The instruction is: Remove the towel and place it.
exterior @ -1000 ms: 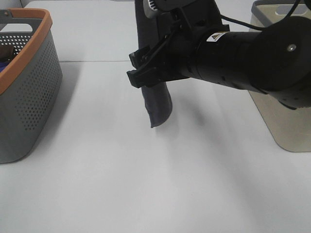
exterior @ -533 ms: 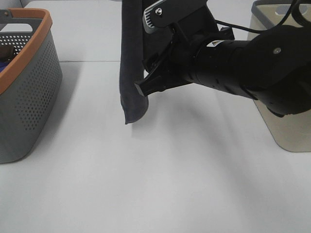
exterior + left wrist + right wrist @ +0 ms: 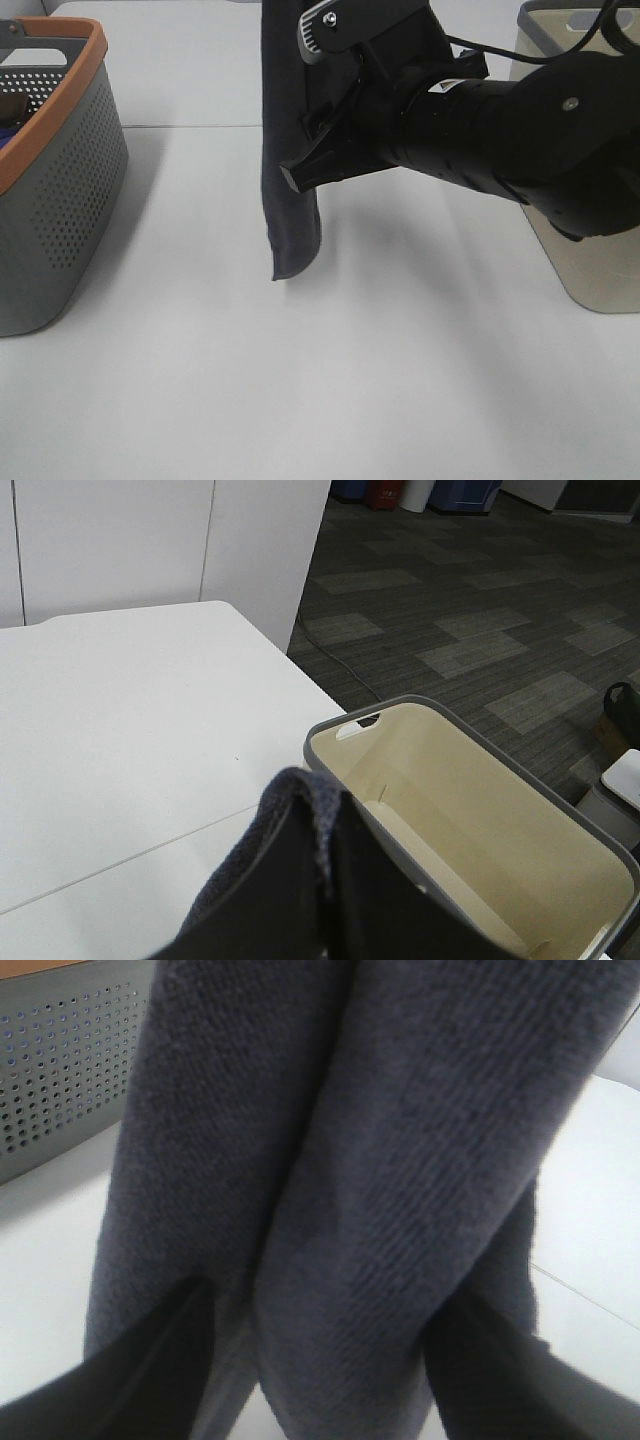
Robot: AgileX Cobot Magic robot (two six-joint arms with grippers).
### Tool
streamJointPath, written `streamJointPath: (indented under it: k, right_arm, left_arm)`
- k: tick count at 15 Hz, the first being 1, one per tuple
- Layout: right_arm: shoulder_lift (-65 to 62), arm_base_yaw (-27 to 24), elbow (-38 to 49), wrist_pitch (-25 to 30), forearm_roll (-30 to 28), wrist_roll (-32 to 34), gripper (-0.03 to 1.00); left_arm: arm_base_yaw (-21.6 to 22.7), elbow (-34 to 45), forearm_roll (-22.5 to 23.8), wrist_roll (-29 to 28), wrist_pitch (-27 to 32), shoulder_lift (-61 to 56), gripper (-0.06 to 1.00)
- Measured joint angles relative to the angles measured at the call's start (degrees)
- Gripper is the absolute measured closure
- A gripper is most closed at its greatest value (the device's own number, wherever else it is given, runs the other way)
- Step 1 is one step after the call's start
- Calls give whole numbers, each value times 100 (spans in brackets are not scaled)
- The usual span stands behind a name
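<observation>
R fingers (image 3: 150, 1380) wide, towel (image 3: 330, 1160) between

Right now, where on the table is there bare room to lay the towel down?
Widest free patch: the white table in the near foreground, between the grey basket and the beige bin, in front of the hanging towel. Crowded: mid-right, where the right arm spans toward the bin.

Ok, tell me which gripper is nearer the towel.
Left. The left gripper pinches a fold of the towel; the right gripper is open, straddling the hanging cloth without clamping it.
</observation>
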Motion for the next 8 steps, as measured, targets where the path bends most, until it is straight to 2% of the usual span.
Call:
streamJointPath:
  k: [3,6,8]
  right_arm:
    - [0,0,0,-29,11,-86,42]
    - [0,0,0,-304,69,-218,44]
    - [0,0,0,-344,275,-407,49]
  left_arm:
    - [0,0,-212,0,0,0,94]
    - [0,0,-246,6,0,0,94]
    - [0,0,-286,6,0,0,94]
